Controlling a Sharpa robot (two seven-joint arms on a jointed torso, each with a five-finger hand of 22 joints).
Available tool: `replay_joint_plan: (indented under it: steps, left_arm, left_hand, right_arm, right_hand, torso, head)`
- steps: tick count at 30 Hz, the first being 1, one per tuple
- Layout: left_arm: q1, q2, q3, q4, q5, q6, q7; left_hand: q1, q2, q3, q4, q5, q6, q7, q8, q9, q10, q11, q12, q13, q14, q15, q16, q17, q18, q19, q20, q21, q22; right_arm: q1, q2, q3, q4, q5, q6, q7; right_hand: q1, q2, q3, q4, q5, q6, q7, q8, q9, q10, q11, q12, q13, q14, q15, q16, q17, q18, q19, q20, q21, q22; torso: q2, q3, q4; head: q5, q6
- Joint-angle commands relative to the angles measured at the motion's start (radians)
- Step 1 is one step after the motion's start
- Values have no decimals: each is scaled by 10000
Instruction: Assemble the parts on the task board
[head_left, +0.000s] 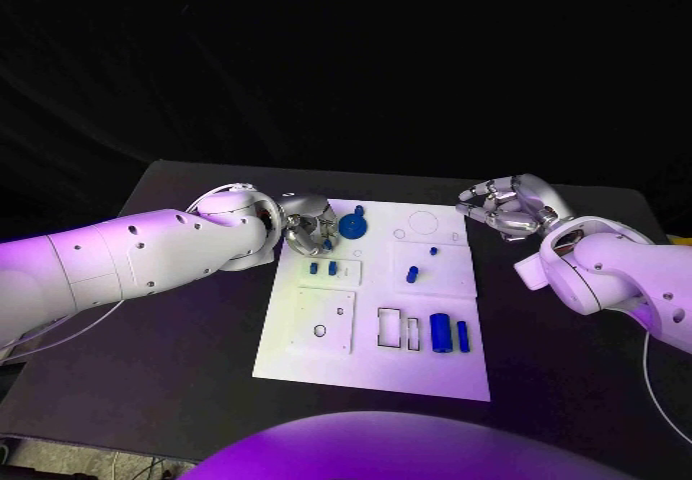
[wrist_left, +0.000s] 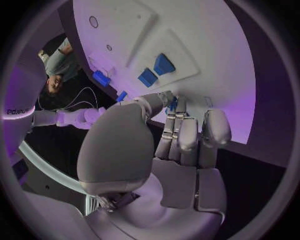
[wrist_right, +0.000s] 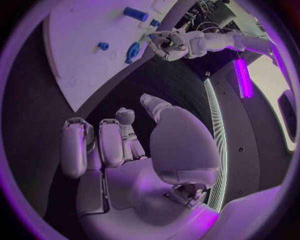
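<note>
Judging by looks, the blue gear (head_left: 353, 223) — near the task board (head_left: 433, 375)'s far left corner, at the left hand (head_left: 306, 228)'s curled fingertips (grip unclear) — seems stiff, light, best pinched at its rim, while the right hand (head_left: 505, 208) hangs curled, empty, beside the board.

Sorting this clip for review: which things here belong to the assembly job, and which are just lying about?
Job:
task board
blue round part by the left hand
small blue parts
two blue cylinders
right hand, holding nothing

Lying about:
black table
cable under the left arm
</note>
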Motion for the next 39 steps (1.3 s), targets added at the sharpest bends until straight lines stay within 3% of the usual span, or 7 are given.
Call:
replay_joint_plan:
  steps: [1, 22, 37, 39]
  left_arm:
    - [-12, 13, -2, 25, 102, -59, 114]
    - [-12, 17, -2, 27, 107, -62, 49]
    - [-12, 31, -2, 17, 110, -55, 34]
    - [-12, 33, -2, 11, 110, -53, 23]
  left_hand:
    - [15, -3, 19, 10, -40, -30, 1, -50, -2, 65, 25, -47, -5, 20, 11, -7, -21, -135, 66, 10, 43, 11]
    - [-29, -66, -19, 16, -44, -90, 19, -127, -13, 10, 54, -112, -1, -30, 36, -48, -113, -120, 13, 23, -19, -53]
    - [-177, -226, -192, 50, -32, -363, 55, -422, -75, -496, 151, -6, 156, -200, 123, -148, -416, -69, -157, 100, -234, -252]
    - [-207, -240, -240, 65, -35, -366, 49, -451, -75, -672, 182, 81, 217, -362, 151, -266, -761, -34, -272, 125, -359, -382]
  right_arm:
    - [-9, 4, -1, -2, -104, 175, -13]
    - [-14, 9, -2, -21, -104, 202, -31]
    - [-16, 12, -2, -29, -104, 140, -2]
    - [-16, 13, -2, -30, -104, 131, 3]
  right_hand:
    - [8, 64, -7, 38, 62, -76, 13, 67, -9, -62, -1, 14, 10, 104, -1, -67, 2, 55, -64, -15, -35, 968]
    - [8, 64, -7, 38, 62, -76, 13, 67, -9, -62, -1, 14, 10, 104, -1, -67, 2, 55, -64, -15, -35, 968]
    - [15, 68, -29, 62, 62, -85, 14, 76, -14, -79, -1, 2, -9, 103, -2, -81, -8, 61, -76, -16, -60, 952]
    - [15, 68, -29, 62, 62, -85, 14, 76, -14, -79, -1, 2, -9, 103, -2, -81, -8, 61, -76, -16, -60, 952]
  torso:
    - [-6, 0, 2]
    - [-1, 4, -8]
    - [-1, 2, -3]
    - [-2, 5, -5]
  head:
    - [-2, 7]
    - [-5, -3]
    - [-13, -2]
    - [-14, -3]
